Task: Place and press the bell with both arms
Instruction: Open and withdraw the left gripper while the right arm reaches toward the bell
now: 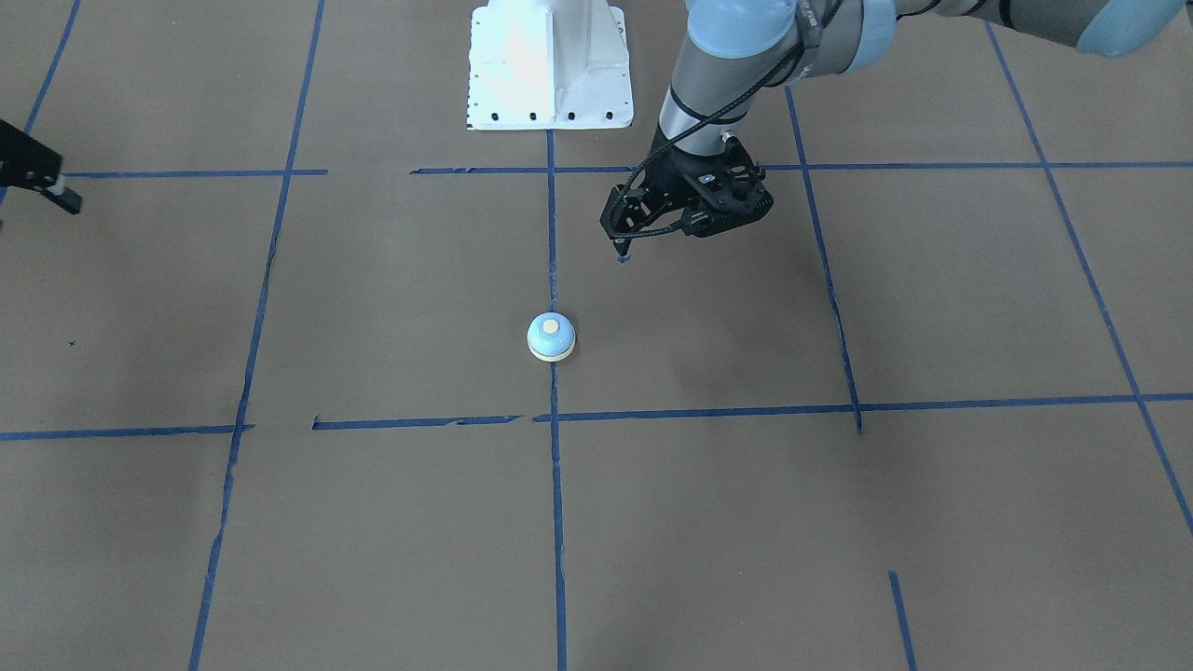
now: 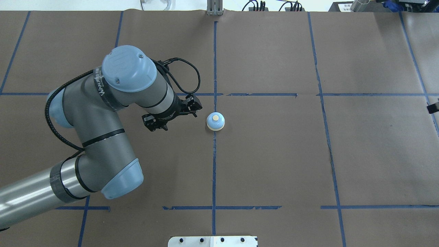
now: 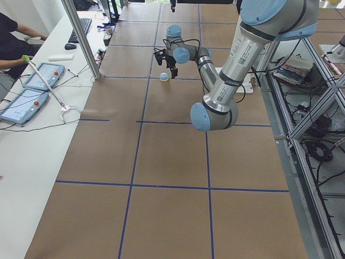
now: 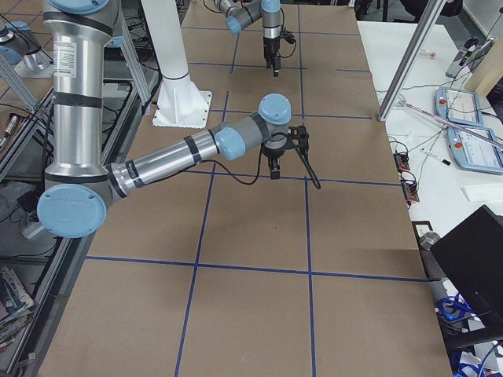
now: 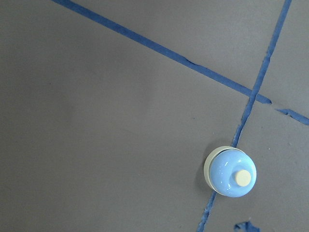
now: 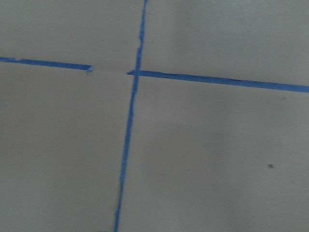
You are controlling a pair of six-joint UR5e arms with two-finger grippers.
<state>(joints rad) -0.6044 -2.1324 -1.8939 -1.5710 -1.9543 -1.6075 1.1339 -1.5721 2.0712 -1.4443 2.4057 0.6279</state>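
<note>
1. Bell (image 1: 551,336) sits upright on the brown table (image 1: 373,522), cream button on top, right on a blue tape line (image 1: 557,485) near the middle (nothing touches it).
2. Left gripper (image 1: 621,244) hangs over the table near the bell, off to the robot's left and toward the white pedestal (image 1: 550,65). Its fingertips are spread and hold nothing.
3. Right gripper (image 1: 67,198) shows only partly at the view's edge, well apart from the bell. Whether its fingers are spread or together, I cannot tell.

Light-blue bell (image 2: 215,121) upright on tape line (image 2: 214,164); left arm (image 2: 99,137) near
</note>
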